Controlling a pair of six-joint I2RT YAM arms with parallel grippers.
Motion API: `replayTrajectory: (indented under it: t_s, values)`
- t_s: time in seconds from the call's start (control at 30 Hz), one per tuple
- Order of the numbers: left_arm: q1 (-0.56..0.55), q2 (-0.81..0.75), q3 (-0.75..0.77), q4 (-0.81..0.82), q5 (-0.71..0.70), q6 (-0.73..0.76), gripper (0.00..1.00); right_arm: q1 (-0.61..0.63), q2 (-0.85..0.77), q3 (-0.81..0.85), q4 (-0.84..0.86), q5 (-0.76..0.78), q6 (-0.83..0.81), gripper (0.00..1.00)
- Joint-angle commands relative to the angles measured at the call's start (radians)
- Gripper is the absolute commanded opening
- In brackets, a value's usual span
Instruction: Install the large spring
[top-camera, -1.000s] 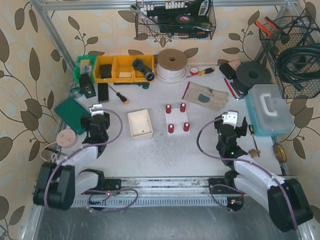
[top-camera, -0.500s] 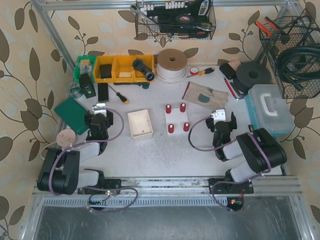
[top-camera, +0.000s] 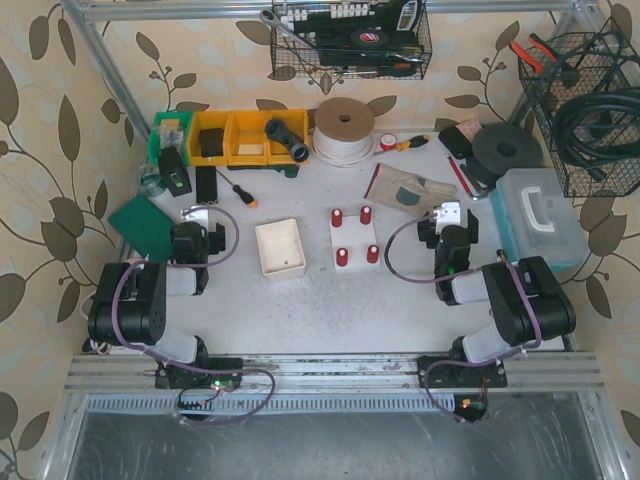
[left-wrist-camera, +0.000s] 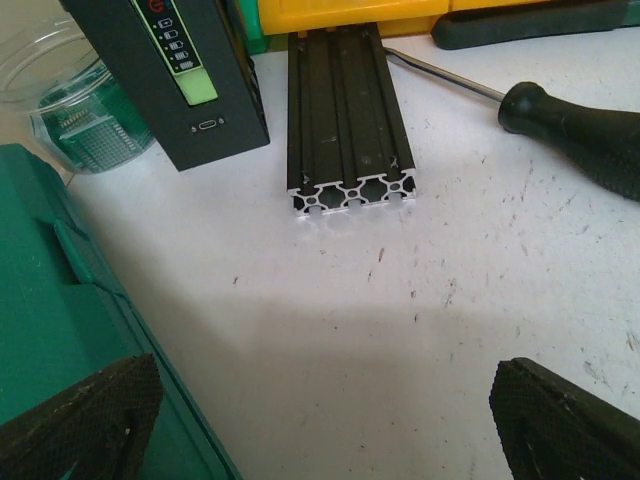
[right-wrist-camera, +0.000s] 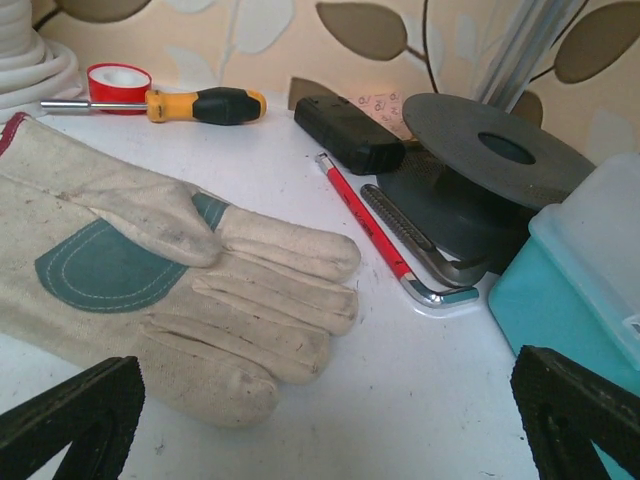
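My left end effector (top-camera: 196, 214) and right end effector (top-camera: 447, 213) are both spread, empty. I can't spot the large spring. The red-post plate (top-camera: 354, 238) lies between them, right arm nearer.

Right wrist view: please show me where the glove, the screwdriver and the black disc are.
glove (right-wrist-camera: 100, 265): right wrist view, on its green palm patch.
screwdriver (right-wrist-camera: 205, 104): right wrist view, on its yellow and black handle.
black disc (right-wrist-camera: 445, 125): right wrist view, on its flat top, left of the hole.
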Motion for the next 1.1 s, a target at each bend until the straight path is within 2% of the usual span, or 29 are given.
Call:
replayTrajectory:
  t_s: [0.0, 1.07]
  values:
    - [0.005, -0.029, 0.004, 0.009, 0.032, -0.038, 0.92, -0.006, -0.006, 0.030, -0.084, -0.025, 0.034, 1.00]
    - [0.003, -0.021, 0.013, -0.003, 0.033, -0.035, 0.93, -0.019, -0.012, 0.042, -0.108, -0.034, 0.046, 1.00]
